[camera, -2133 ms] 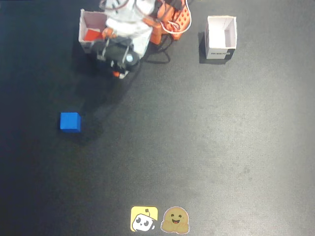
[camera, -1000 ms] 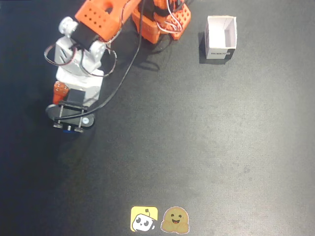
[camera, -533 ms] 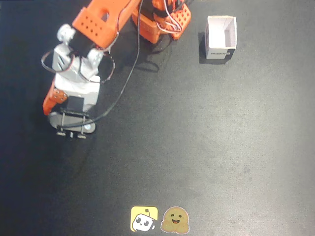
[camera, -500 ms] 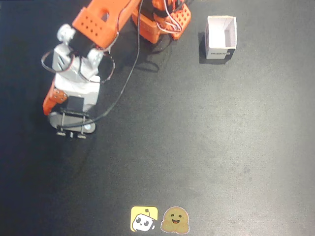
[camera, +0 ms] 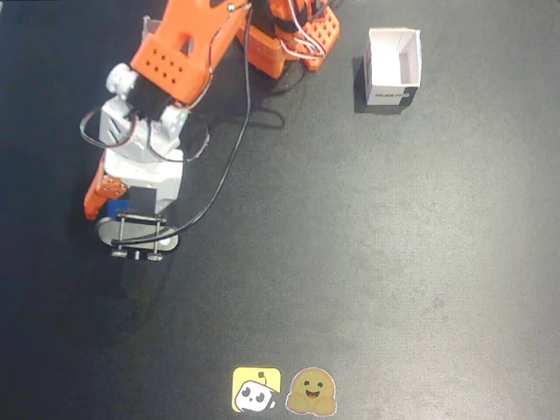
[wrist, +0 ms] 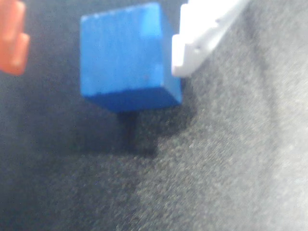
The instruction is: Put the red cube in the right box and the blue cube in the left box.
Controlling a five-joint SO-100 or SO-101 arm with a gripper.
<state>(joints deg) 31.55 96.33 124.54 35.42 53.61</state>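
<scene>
The blue cube (wrist: 127,57) sits on the dark bench (wrist: 216,168) between the two fingers of the pincer (wrist: 96,43). In the wrist view the white finger (wrist: 197,41) touches the cube's right face, while the orange finger (wrist: 12,41) stands apart on the left, so the pincer is spread wide and grips nothing. In the fixed view the pincer (camera: 112,203) points down at the bench's left side, with only a sliver of the cube (camera: 117,208) showing under the arm (camera: 175,61). Far off at the right stands the left box (camera: 393,66), well apart.
</scene>
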